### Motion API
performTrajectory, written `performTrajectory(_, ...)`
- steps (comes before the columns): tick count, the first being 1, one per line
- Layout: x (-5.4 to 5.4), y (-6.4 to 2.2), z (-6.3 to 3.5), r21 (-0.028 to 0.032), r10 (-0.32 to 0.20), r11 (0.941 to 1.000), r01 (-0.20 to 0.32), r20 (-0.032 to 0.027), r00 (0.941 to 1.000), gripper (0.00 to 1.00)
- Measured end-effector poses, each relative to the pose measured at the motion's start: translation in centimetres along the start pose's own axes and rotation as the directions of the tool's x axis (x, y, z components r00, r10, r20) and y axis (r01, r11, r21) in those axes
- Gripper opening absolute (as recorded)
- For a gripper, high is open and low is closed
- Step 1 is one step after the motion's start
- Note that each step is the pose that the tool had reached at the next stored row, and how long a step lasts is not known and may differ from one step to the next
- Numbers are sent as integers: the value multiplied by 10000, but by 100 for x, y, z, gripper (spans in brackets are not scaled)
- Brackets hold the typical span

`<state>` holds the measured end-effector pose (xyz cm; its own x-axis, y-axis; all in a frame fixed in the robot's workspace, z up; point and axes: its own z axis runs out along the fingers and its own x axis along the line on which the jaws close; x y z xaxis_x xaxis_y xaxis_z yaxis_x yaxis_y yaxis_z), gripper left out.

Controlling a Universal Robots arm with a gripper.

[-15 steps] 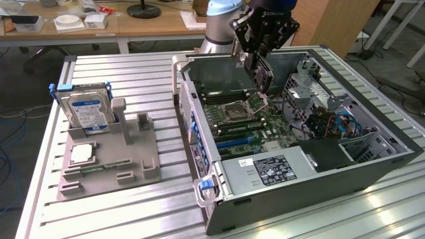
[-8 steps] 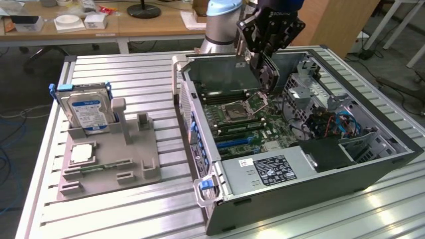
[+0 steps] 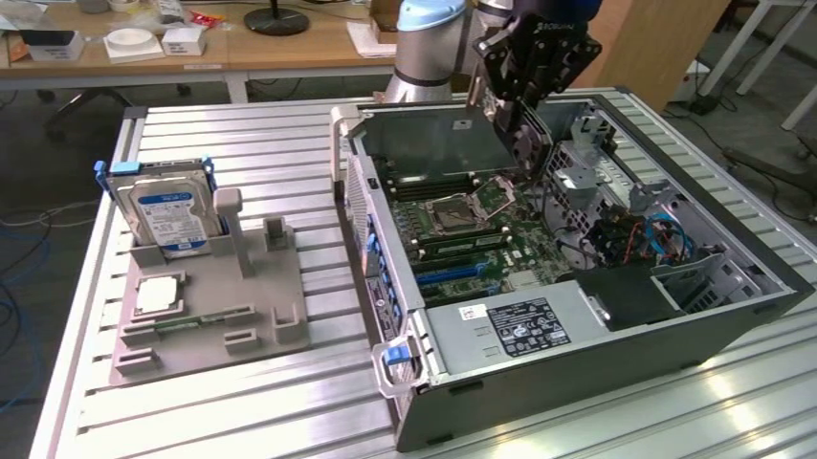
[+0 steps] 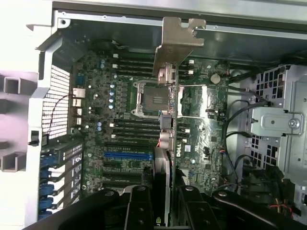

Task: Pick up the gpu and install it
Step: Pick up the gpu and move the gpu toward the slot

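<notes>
Over one open computer case [image 3: 600,373], one tool [image 4: 163,203], clamping one gpu [image 4: 164,139]

One arm [image 3: 428,38] carries one pincer [image 4: 163,196], and its two fingers [image 4: 140,206] clamp one gpu [image 4: 165,124], which has one metal end bracket. One worktop [image 3: 230,411] bears one open computer case [image 3: 613,373] and one grey holder [image 3: 217,325]. Inside the case there are one motherboard [image 4: 96,96], one processor socket [image 4: 146,98], one blue slot [image 4: 128,155], one coin cell [image 4: 216,77], one metal drive cage [image 4: 283,120] and one labelled power supply [image 3: 511,330]. The holder keeps one hard drive [image 3: 166,215], one processor chip [image 3: 156,295] and one memory stick [image 3: 191,320].
</notes>
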<state>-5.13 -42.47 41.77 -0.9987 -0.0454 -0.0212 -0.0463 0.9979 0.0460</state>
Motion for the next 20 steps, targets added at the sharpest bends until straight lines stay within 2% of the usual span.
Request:
performTrajectory(16, -296, -14, 6, -15, -1, 10000, 1, 1, 10000, 27)
performTrajectory(20, -311, -14, 6, -15, -1, 10000, 1, 1, 10000, 27)
